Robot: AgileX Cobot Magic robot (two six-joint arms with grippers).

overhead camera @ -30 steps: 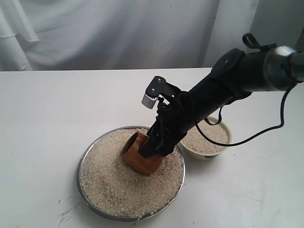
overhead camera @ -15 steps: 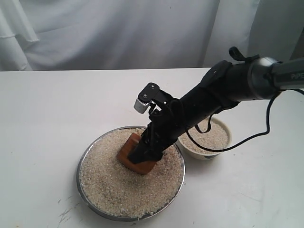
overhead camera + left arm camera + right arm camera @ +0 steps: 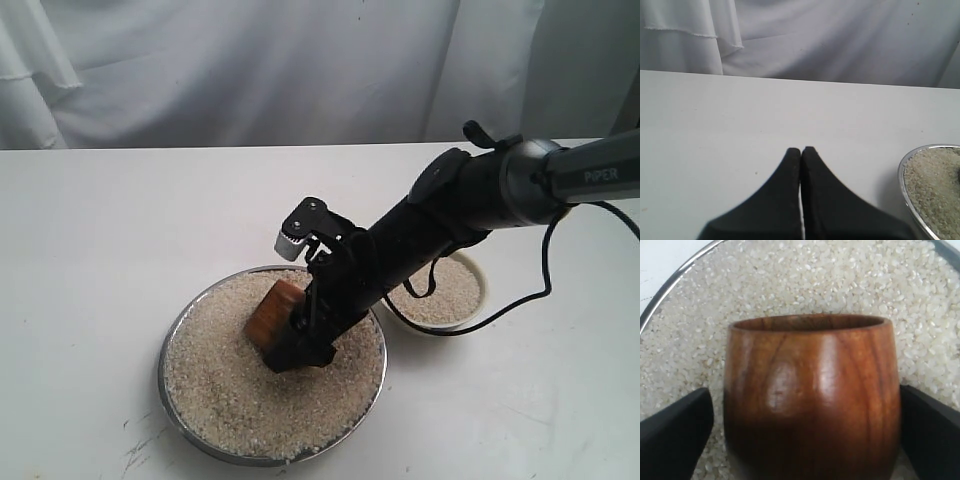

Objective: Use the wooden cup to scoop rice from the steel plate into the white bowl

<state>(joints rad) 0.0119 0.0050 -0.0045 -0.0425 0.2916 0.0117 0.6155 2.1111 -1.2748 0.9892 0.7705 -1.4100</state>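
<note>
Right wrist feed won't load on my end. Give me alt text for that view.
The wooden cup fills the middle of the frame, held by the right gripper with one black finger on each side. Behind and around it lies rice in the steel plate, whose shiny rim shows at one corner.

Exterior high, angled down, wrists low — right closest (3 share steel plate (image 3: 162, 372))

White "PIPER" lettering on right arm (image 3: 590, 172); no other text legible
</note>
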